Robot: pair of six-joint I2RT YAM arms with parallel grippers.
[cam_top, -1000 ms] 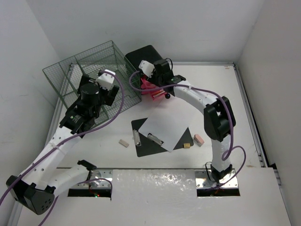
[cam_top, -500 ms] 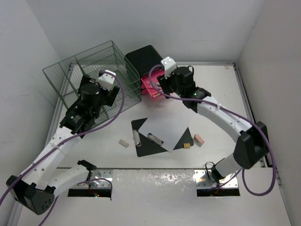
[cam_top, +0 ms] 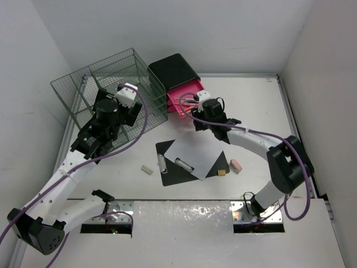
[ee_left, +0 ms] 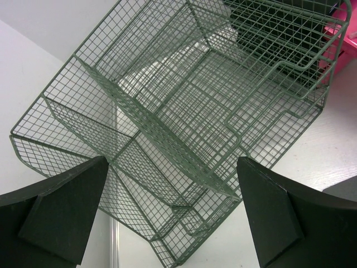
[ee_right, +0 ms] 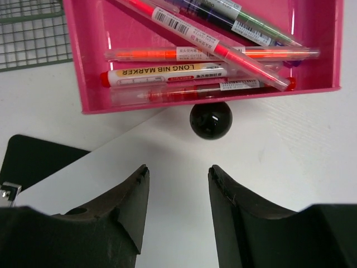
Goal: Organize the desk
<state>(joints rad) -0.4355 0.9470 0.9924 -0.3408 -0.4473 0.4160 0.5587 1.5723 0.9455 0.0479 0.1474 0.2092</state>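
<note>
1. Just near of the pink drawer (ee_right: 83, 56): right claw (ee_right: 178, 170) parted partway, nothing between its fingers, pointed at the drawer's black knob (ee_right: 210, 119) but apart from it.
2. Inside the drawer: several pens (ee_right: 223, 53) and a marker (ee_right: 167, 71), lying crosswise; drawer standing out from a black box (cam_top: 173, 70) at far middle.
3. At far left: left claw (ee_left: 172, 162) spread wide, empty, above the green wire rack (ee_left: 184, 100).
4. Beneath all: white bench (cam_top: 262, 111), spanning the scene, arm bases at its near edge; at its middle, a black clipboard (cam_top: 167, 151) under a white sheet (cam_top: 195, 153).
</note>
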